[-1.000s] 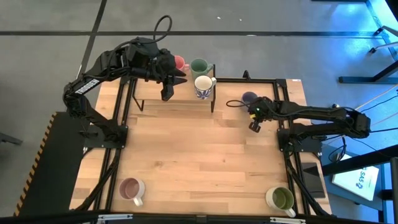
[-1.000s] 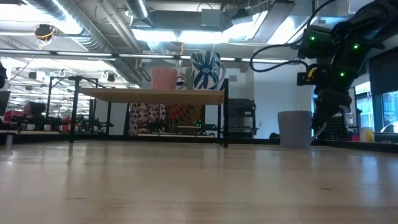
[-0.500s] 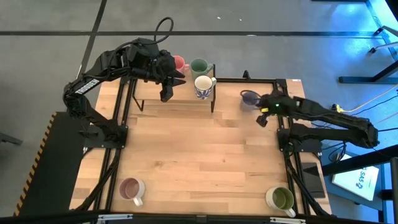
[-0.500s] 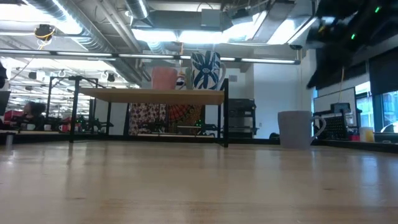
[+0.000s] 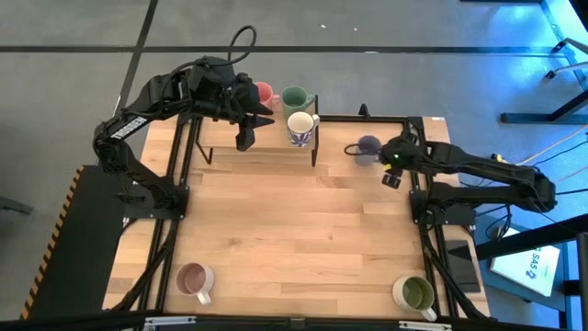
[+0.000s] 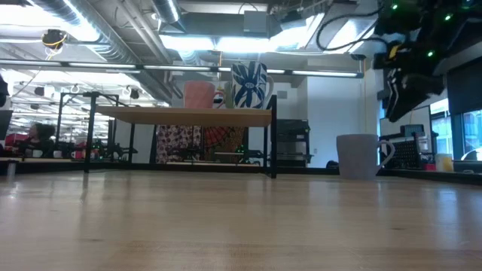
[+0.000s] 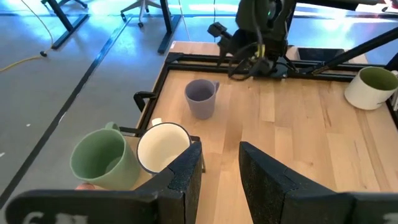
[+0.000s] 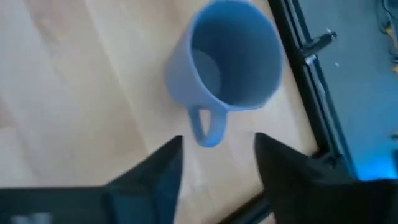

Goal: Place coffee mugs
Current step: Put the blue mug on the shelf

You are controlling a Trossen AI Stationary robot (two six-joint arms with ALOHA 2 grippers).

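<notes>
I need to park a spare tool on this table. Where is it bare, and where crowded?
Bare: the wooden tabletop between the raised shelf and the front corner mugs, beige-pink and cream-olive. Crowded: the shelf's pink, green and white-blue mugs; the right gripper by the lavender mug.

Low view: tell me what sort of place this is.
Probably an open-plan lab or workshop: exposed ceiling ducts, strip lights, and desks with office chairs beyond the wooden table.

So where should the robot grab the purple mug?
Probably by the handle or the rim next to it. The purple mug stands upright and open on the table, and its handle points toward the right gripper, whose open fingers are higher up, above it. Coming down from above looks easiest, since nothing stands close around it.
</notes>
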